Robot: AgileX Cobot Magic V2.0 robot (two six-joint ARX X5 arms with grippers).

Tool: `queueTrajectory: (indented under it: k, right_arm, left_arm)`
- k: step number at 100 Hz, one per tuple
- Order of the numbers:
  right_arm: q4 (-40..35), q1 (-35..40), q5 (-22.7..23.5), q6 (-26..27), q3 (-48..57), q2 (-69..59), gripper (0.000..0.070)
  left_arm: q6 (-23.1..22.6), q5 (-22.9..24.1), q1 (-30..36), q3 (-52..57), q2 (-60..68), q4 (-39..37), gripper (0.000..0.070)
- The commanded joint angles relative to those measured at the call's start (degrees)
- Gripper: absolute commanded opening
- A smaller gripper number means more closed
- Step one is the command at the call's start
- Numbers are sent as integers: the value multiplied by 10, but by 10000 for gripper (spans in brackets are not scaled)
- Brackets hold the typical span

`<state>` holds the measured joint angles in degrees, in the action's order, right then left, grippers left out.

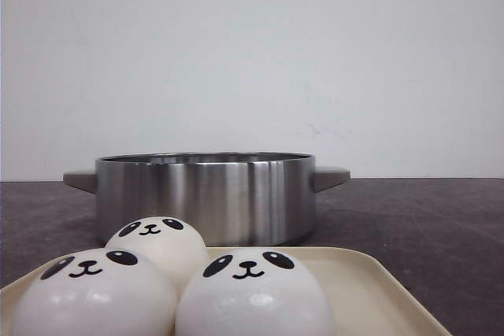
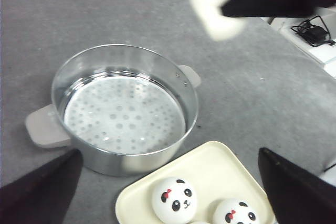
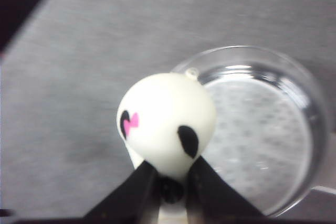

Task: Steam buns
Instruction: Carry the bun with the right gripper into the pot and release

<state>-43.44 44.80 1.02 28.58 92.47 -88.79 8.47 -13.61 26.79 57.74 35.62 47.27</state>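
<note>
A dark grey table [image 1: 441,226] carries a steel steamer pot [image 1: 205,198] behind a cream tray [image 1: 370,281] bearing three buns [image 1: 252,297]. From the left wrist, the left gripper [image 2: 168,182] is seen spread wide, empty, above the tray. From the right wrist, a fourth bun [image 3: 165,124] is seen pinched between the right gripper [image 3: 170,174] jaws, above the pot's rim.

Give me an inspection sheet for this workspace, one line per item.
Surface: grey tabletop, no spills seen.
Job's things: steel steamer pot empty, perforated plate inside; three panda buns on cream tray; fourth bun held above the table.
Clutter: nothing seen.
Pincers: right pincer shut on the fourth bun; left pincer open, holding nothing.
Cables: black cable off the table edge.
Surroundings: plain white wall.
</note>
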Motion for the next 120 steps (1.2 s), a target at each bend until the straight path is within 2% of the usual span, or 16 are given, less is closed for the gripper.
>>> queueTrajectory:
  k: [1, 15, 47, 76, 120]
  right_arm:
    - [-8, -7, 0, -38, 34, -59, 0]
    - [-3, -35, 0, -40, 67, -151, 0]
    - [9, -68, -3, -26, 69, -287, 0]
    - [46, -80, -41, -5, 69, -313, 0]
    - [36, -83, -25, 8, 69, -315, 3]
  left_arm:
    - [-5, 3, 3, 8, 3, -8, 700]
    - [-5, 3, 3, 8, 3, -5, 700]
    - [-5, 6, 3, 8, 3, -5, 700]
    - [-7, 6, 3, 8, 3, -5, 700]
    - [-7, 6, 3, 8, 3, -4, 700]
